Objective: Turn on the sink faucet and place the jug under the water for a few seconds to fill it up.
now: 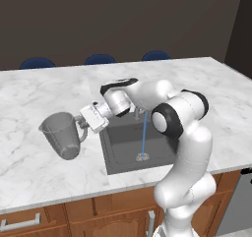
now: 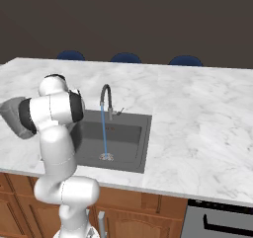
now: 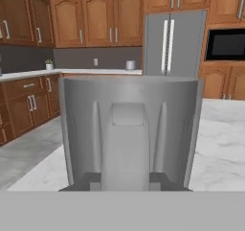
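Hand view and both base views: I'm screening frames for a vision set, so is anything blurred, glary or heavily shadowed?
Hand view: soft and low in detail, the jug looming large, no glare. Left base view: even flat light, the jug's translucent wall readable, the water crisp. Right base view: dim backdrop, sink dark but legible, the arm covering part of the jug.

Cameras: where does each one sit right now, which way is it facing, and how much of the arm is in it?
Left base view: behind-left, facing the sink; arm from lower right, gripper at the jug handle.
Right base view: behind-right; arm lower left, faucet running water.
Hand view: along the fingers at the jug.
Both base views share sink, water, jug.
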Robot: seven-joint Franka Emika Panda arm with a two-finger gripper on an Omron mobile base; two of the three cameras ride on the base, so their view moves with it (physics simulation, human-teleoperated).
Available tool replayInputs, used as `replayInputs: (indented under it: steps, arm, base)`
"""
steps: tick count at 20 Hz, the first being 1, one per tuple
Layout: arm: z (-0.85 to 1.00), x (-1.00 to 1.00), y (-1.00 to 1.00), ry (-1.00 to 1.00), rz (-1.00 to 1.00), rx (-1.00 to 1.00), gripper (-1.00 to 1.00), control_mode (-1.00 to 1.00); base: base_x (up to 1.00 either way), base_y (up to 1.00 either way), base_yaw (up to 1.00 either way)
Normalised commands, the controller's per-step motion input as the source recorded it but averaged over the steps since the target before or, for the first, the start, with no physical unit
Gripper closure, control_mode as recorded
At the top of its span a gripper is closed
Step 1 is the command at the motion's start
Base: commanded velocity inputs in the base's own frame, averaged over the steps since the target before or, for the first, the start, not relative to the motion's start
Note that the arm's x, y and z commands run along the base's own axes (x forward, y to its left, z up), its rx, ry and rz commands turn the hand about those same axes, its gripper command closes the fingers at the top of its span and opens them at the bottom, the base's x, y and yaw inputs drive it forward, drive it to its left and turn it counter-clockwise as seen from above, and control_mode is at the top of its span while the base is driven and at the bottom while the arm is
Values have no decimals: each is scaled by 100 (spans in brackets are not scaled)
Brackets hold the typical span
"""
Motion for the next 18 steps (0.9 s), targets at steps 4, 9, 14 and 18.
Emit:
replayInputs:
  steps: [4,9,14,18]
  arm:
    - [40,-76,-84,-7,-7,0,100,-100]
    - [54,-46,-100,-3,-11,2,100,-100]
    - [36,-40,-100,0,-15,7,100,-100]
    - [-5,-34,-100,0,-18,8,100,-100]
  base:
    - [0,0,0]
    - [0,0,0]
    - [0,0,0]
    - [0,0,0]
